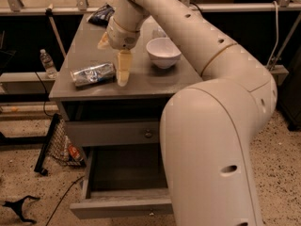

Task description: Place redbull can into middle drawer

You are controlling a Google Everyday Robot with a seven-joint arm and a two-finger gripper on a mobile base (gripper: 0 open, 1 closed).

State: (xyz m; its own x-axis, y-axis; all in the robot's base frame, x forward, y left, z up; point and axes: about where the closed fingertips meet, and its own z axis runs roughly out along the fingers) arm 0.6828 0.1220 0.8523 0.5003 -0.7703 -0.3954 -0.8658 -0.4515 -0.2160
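Now, cabinet top (83, 44): redbull can (93, 74) on its side — white bowl (163, 52) near
gripper (114, 64): spread, beside can
middle drawer (123, 206): open
floor (281, 147): speckled

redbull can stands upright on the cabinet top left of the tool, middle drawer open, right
No: the camera view shows the redbull can lying on its side, not upright. It is left of the tool, and the middle drawer is open.

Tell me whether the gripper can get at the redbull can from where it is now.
Probably yes. The gripper hangs low over the cabinet top, right beside the redbull can, which lies on its side with nothing between them. The white bowl sits on the gripper's far side, out of the way.
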